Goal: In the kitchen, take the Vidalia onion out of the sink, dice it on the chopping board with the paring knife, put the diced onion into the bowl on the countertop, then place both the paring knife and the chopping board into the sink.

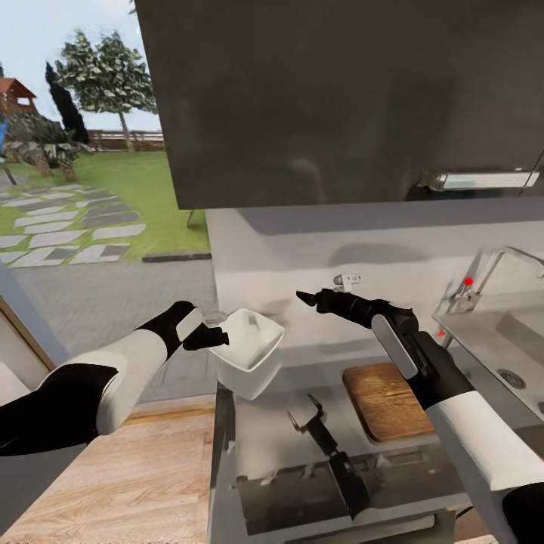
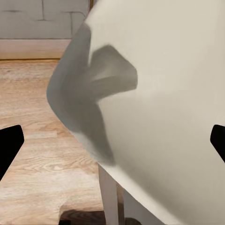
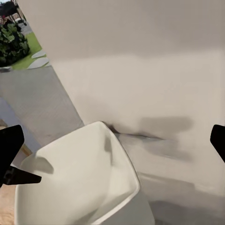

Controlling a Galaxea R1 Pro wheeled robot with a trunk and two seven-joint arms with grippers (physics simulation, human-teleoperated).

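both arms reach forward over the near end of the worktop [image 1: 302, 370], the tilted bowl [image 1: 245, 355] between them.

nearest, the left arm stretches in from the floor side, and the left gripper [image 1: 205, 332] holds its fingers narrow at the bowl's rim; whether they truly pinch it cannot be told, though the bowl tips over the worktop's end edge, probably lifted for moving. beside it the chopping board [image 1: 381, 400] lies flat and bare, likely kept free for dicing. beyond the board the right arm slants up and inward, its right gripper [image 1: 313, 299] hanging wide and empty near the backsplash, to the right of the bowl. farther right sits the sink [image 1: 499, 340] under its tap [image 1: 483, 276]; onion and knife cannot be made out.
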